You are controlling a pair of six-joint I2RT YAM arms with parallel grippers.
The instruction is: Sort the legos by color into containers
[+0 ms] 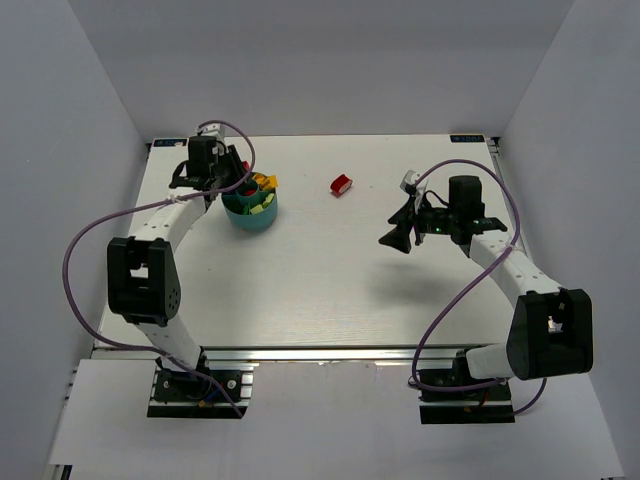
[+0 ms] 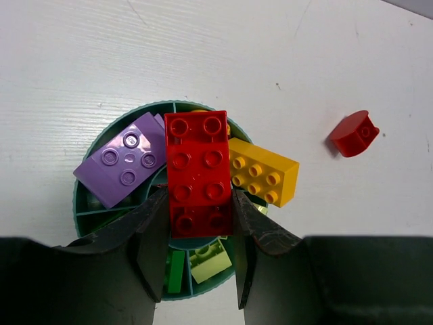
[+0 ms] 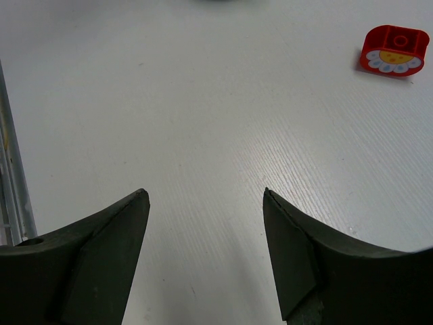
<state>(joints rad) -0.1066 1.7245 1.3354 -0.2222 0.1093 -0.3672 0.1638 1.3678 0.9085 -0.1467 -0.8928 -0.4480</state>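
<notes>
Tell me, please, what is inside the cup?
A purple brick, a yellow brick, a lime brick and a green plate show; the red brick in the left pincer hides the rest.

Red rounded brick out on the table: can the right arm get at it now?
Probably yes. The right gripper is open and empty, and only bare table lies between it and the red rounded brick. The left gripper holds a red brick over the cup.

White wood-grain table (image 1: pixel 300 290). One teal cup (image 1: pixel 250 220), standing beneath the left gripper (image 2: pixel 199 206). One rounded red brick (image 3: pixel 394 51), lying ahead of the right gripper (image 3: pixel 204 196), well apart.
</notes>
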